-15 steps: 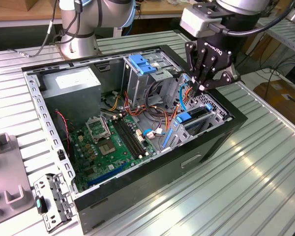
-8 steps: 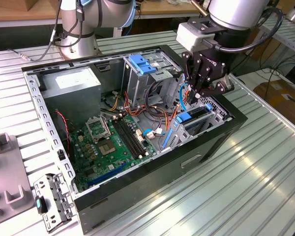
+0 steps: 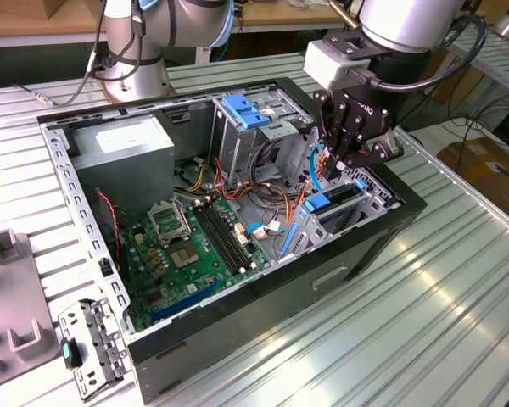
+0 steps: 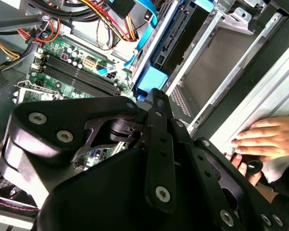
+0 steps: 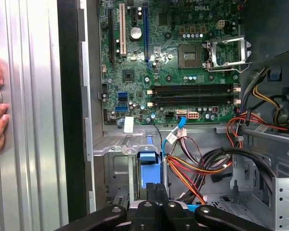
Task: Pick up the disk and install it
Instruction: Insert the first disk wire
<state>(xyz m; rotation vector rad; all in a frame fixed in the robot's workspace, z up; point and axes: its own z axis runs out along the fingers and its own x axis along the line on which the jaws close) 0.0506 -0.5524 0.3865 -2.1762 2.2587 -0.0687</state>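
Observation:
The disk [image 3: 332, 203], a dark drive in a bright blue carrier, sits tilted in the metal drive bay [image 3: 369, 199] at the open computer case's side, on the exterior view's right. My gripper [image 3: 339, 166] hangs just above it with its two black fingers pressed together and nothing between them. In both wrist views the joined fingertips [image 5: 156, 188] point at the carrier's blue end tab [image 5: 149, 168], and a small gap shows between them in the exterior view. The second wrist view shows the same tab [image 4: 152, 80] just beyond the gripper [image 4: 157, 98].
The case [image 3: 237, 322] holds a green motherboard [image 3: 182, 254], a grey power supply [image 3: 123, 148], a tall grey cage with a blue clip [image 3: 243, 110] and bundled cables [image 3: 267, 191]. A person's hand [image 4: 265, 137] rests on the table beside the case. Grey fixtures [image 3: 13, 339] lie at the exterior view's left.

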